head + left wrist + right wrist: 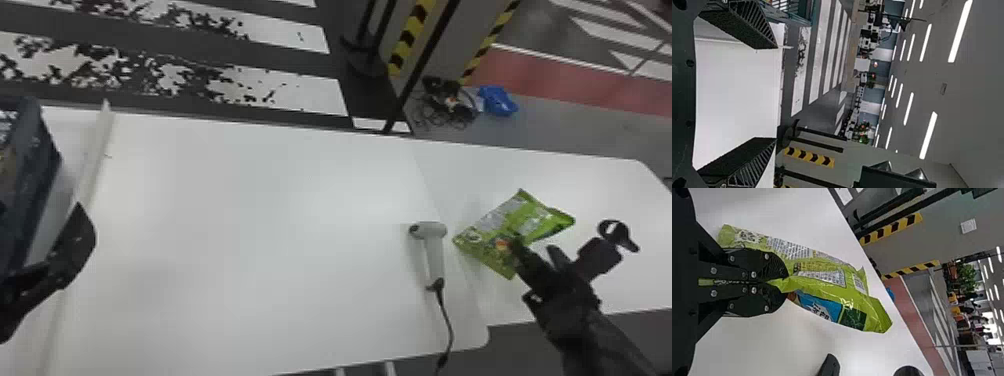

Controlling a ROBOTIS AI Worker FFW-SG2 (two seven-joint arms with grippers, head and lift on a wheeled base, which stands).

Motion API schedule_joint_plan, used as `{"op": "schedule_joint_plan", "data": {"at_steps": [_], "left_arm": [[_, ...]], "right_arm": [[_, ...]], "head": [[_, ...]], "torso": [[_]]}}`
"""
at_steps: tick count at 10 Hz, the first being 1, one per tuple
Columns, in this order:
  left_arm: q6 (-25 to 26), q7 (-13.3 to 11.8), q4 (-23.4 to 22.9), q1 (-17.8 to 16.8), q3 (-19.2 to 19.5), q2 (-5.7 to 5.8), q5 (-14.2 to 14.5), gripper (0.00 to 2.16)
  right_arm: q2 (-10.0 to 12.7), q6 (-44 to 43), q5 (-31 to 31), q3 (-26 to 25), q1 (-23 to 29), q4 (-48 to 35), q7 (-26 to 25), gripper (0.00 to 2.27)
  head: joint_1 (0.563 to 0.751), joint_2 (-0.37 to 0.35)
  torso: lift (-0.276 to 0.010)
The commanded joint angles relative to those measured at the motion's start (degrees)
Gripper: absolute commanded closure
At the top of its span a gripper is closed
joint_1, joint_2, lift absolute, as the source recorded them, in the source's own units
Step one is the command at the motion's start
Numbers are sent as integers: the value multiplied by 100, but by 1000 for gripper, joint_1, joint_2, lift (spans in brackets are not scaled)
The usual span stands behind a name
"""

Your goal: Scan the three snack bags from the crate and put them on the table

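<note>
1. Right gripper (784,283) pinches the green snack bag (856,305) by a fold, likely keeping its label (830,276) exposed for scanning.
2. Scanner (434,250) lies at the bag's nine o'clock, presumably handy.
3. Left gripper (776,93), spread wide, hangs near the crate (31,175), nine o'clock.

Likely workshop hall: painted floor stripes (307,97), hazard tape (410,37), ceiling strip lights (928,135).

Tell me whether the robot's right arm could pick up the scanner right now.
Probably not: the right claw is shut on the green snack bag, so it would likely have to let go first, though the scanner is close by.
</note>
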Motion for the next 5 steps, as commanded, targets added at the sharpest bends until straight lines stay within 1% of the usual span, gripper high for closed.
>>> {"op": "schedule_joint_plan", "data": {"at_steps": [1, 2, 3, 4, 5], "left_arm": [[-10, 0, 0, 19, 0, 0, 0, 29], [8, 0, 0, 28, 0, 8, 0, 26], [43, 0, 18, 37, -9, 0, 0, 26], [43, 9, 18, 28, -61, 8, -17, 26], [43, 9, -9, 19, -70, 17, -17, 26]], "right_arm": [[166, -324, 12, 170, 134, -168, -64, -1], [280, -342, -5, 188, 301, -493, -389, -1], [315, -307, -163, 179, 451, -687, -407, 56], [359, -166, -207, 127, 556, -915, -424, 60], [491, 80, -251, 30, 750, -1390, -424, 60]], "head": [[695, -350], [695, -350], [695, -350], [695, -350], [695, -350]], "torso": [[-94], [-94], [-94], [-94], [-94]]}}
